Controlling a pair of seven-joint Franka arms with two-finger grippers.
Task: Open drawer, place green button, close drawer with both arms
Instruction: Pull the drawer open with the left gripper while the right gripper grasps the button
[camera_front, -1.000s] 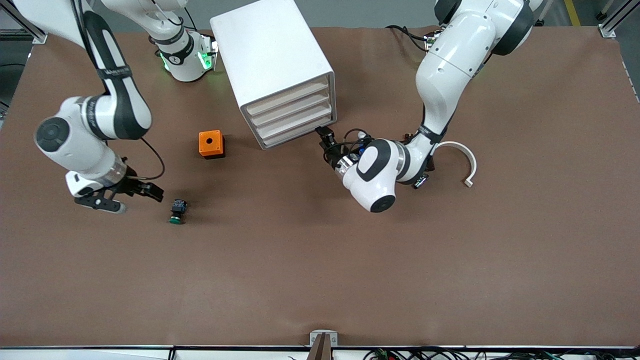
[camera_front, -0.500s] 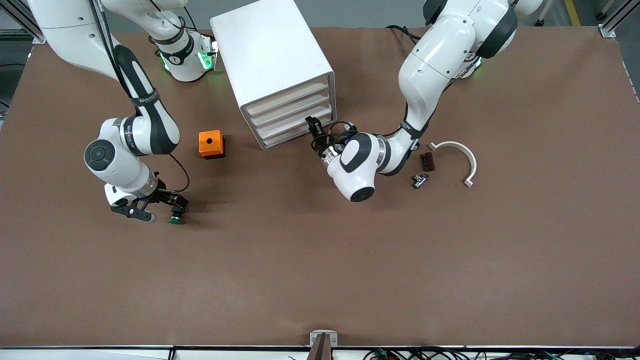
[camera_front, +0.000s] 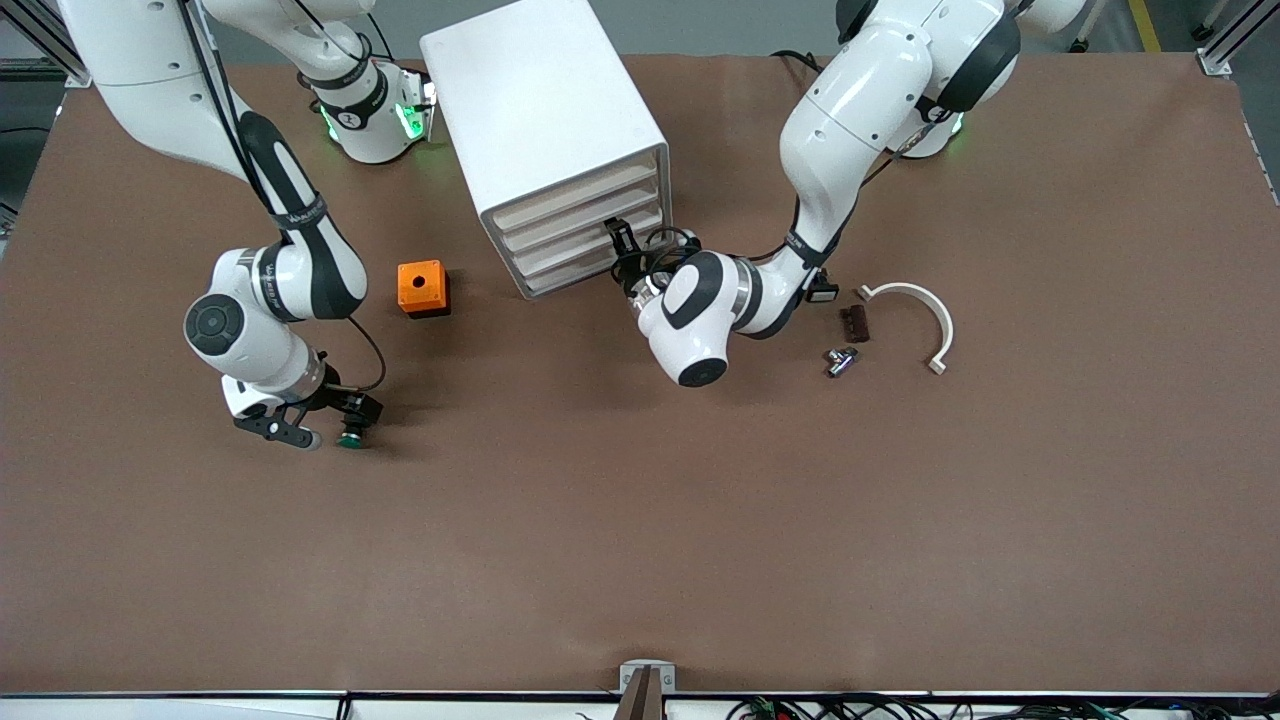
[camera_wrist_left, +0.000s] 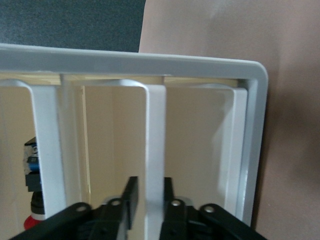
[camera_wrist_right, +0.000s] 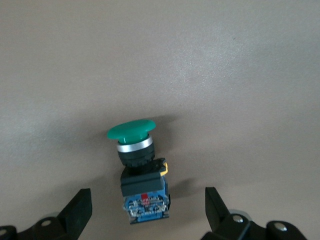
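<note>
- Two white arms reach over the brown desk (camera_front: 640, 520) from its robot edge.
- White cabinet (camera_front: 540, 110) stands near the robot edge, toward the right arm's end; its four drawer fronts face the front camera at an angle.
- Lowest drawer (camera_front: 570, 268) sits flush with the three above it.
- Left gripper (camera_front: 622, 243) is at the cabinet's front, low on the drawer stack; in the left wrist view its fingers (camera_wrist_left: 131, 197) are closed to a narrow gap on a thin white drawer lip (camera_wrist_left: 155, 160). Which drawer that lip belongs to I cannot tell.
- Right gripper (camera_front: 320, 425) is low over the desk near the right arm's end, fingers (camera_wrist_right: 77, 210) spread wide on either side of the button, not touching it.
- Orange cube (camera_front: 423, 288) with a hole rests on the desk beside the cabinet, toward the right arm's end.
- White curved piece (camera_front: 925, 310) lies toward the left arm's end, with a small dark block (camera_front: 854, 323) and a small metal part (camera_front: 840, 359) just beside it.
- Button (camera_wrist_right: 139, 165) lies on its side on the desk, green cap pointing away from the right gripper, nearer the front camera than the cube.
</note>
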